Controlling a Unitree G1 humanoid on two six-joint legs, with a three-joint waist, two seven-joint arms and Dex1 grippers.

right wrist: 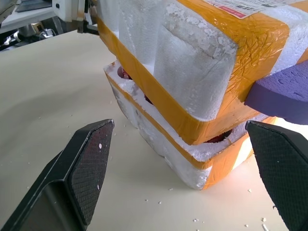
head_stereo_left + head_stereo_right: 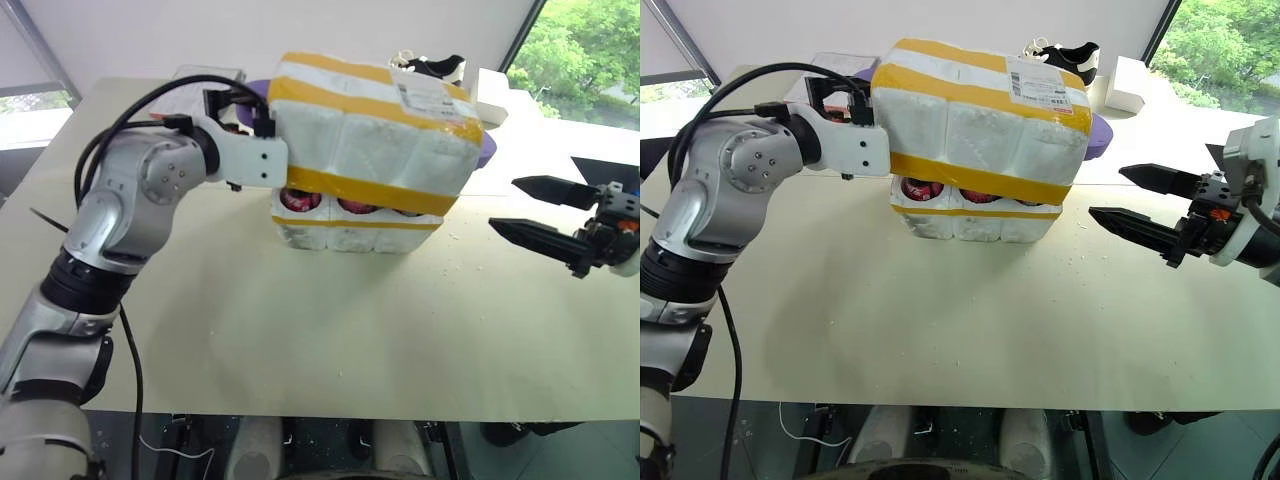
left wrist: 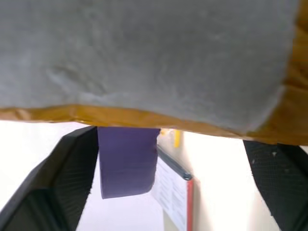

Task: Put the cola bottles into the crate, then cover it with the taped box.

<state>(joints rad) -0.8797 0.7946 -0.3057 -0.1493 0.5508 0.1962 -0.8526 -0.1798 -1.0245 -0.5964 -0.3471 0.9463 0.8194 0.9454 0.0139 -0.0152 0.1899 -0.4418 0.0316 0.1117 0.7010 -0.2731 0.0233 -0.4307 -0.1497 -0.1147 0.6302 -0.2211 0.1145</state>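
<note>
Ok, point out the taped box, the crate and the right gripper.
taped box [image 2: 985,130]: right eye view, its white front wall.
crate [image 2: 975,227]: right eye view, its front foam wall.
right gripper [image 2: 1130,199]: right eye view, midway between its fingertips.

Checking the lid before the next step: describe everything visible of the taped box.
The taped box is white foam, dimpled and crumbly-looking, wrapped in broad yellow tape bands, with a white shipping label on top. It sits tilted over the crate, not seated flush: a gap on the near side shows red bottle caps. The left gripper is open at its left end. A purple foam piece touches its far side.
</note>
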